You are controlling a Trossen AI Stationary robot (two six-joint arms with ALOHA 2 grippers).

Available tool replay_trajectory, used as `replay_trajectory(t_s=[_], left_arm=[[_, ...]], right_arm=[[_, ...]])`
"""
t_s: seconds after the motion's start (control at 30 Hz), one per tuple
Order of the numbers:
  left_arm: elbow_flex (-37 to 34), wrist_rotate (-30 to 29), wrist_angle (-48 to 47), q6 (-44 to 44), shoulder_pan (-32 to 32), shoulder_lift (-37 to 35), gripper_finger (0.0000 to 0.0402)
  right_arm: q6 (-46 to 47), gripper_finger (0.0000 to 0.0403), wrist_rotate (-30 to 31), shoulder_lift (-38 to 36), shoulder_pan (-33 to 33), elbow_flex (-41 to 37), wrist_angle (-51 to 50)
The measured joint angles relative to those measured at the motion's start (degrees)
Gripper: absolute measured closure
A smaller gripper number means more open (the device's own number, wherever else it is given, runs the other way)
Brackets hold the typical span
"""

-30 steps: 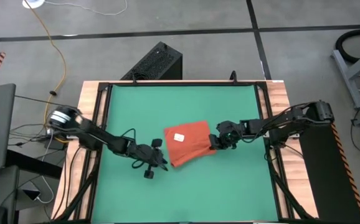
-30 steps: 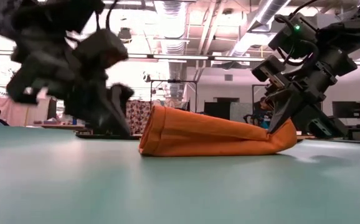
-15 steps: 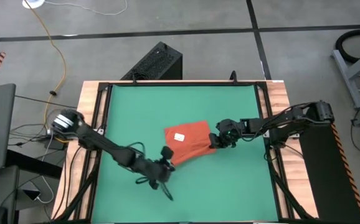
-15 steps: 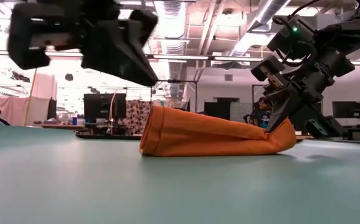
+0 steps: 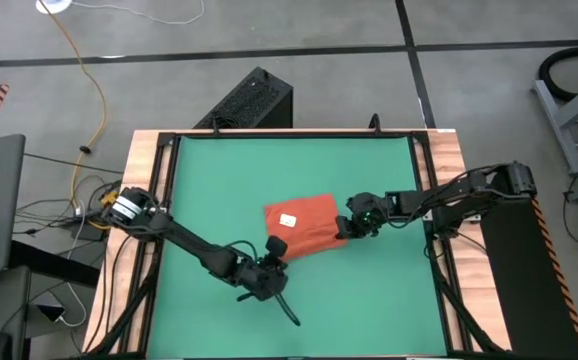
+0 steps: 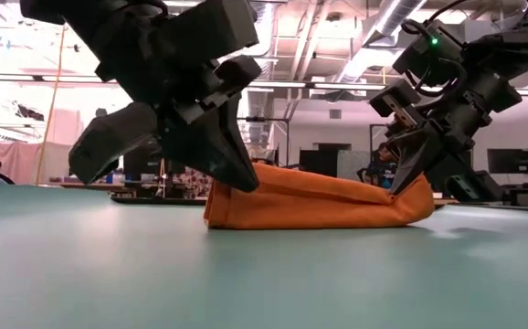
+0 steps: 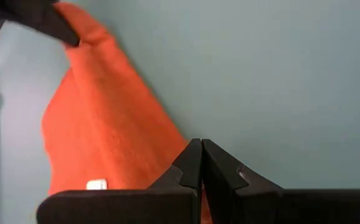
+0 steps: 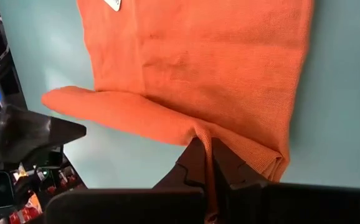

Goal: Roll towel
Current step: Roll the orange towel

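The soft orange-red cloth towel (image 5: 305, 229) lies folded near the middle of the flat green mat (image 5: 219, 180) on the table, its small white tag (image 5: 288, 221) facing up. My right gripper (image 5: 345, 228) is at the towel's right-hand edge with its jaws clenched on a pinch of cloth, and the right wrist view shows the fabric drawn into a ridge (image 8: 167, 121) between them. My left gripper (image 5: 272, 262) hangs at the towel's near-left corner; in the left wrist view its jaws are pressed together on nothing, the tips just over the cloth's edge.

To roll well, I judge I should keep the right pinch low and firm so the edge stays even, then turn it over toward the tag side in a tight first wrap. The left jaws need to part and take the near corner, or press it flat, so the towel does not slide across the mat. A loose first turn would likely give a skewed, slack roll
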Motion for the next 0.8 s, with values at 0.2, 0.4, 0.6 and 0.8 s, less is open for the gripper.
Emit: replay_trajectory(t_s=[0.2, 0.4, 0.6, 0.8], left_arm=[[-0.1, -2.11, -0.55, -1.03, 0.66, -0.33, 0.0401], [-0.68, -1.77, -2.06, -4.42, 3.29, -0.24, 0.0401], [-4.33, 0.56, 0.56, -6.91, 5.03, -0.22, 0.0402], [-7.09, 1.62, 3.54, -8.93, 5.14, -0.22, 0.0402]], right_arm=[[-1.16, 0.039, 0.26, 0.0, -0.04, 0.02, -0.02], [-5.05, 0.0363, 0.87, 0.0, 0.1, 0.02, 0.29], [-6.87, 0.0335, 3.44, 0.0, 1.13, 0.02, 0.24], [-14.51, 0.0331, 6.63, 0.0, 1.89, 0.02, 2.32]])
